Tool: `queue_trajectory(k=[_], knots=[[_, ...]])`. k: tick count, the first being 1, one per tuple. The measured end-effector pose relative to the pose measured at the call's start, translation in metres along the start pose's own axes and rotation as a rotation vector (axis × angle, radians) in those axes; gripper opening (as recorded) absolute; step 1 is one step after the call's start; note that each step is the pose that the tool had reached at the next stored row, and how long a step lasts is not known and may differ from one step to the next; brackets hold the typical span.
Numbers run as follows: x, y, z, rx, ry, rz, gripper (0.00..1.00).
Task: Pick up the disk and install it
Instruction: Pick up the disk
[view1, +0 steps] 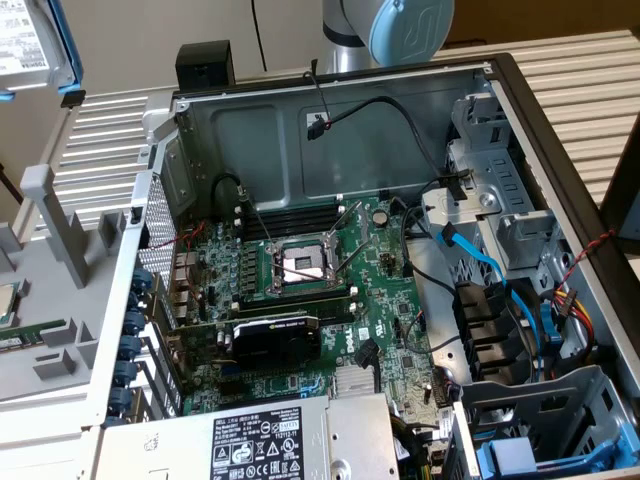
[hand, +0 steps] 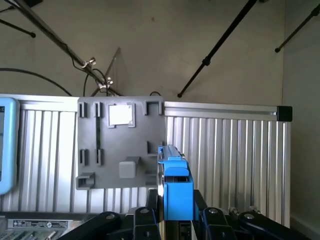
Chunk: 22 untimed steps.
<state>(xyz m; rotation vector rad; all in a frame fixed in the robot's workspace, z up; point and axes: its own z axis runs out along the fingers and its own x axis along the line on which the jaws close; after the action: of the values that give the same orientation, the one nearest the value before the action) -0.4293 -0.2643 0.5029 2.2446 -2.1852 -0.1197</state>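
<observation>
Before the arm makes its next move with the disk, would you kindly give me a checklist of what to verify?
1. Disk gripped by the end effector: ok, its blue rail is clamped there.
2. Disk clear of the grey fixture plate: ok, it is held up at the exterior view's upper left, apart from the plate.
3. Computer case open: ok, the inside is exposed.
4. Drive cage free for the disk: cannot tell.
5. Blue cable out of the way: not ok, it lies loose beside the cage.
</observation>
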Motion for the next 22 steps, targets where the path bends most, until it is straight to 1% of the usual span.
queue_trajectory(k=[4, 8, 13, 22], knots=[[0.000, -0.0123, -0.0172, 0.0000, 0.0000, 0.000, 0.37], [-0.001, -0.0271, -0.0282, 0.0001, 0.0000, 0.000, 0.37], [0.000, -0.0471, -0.0370, 0.0000, 0.0001, 0.000, 0.37], [0.000, -0.0833, -0.0479, 0.0000, 0.0000, 0.000, 0.37]])
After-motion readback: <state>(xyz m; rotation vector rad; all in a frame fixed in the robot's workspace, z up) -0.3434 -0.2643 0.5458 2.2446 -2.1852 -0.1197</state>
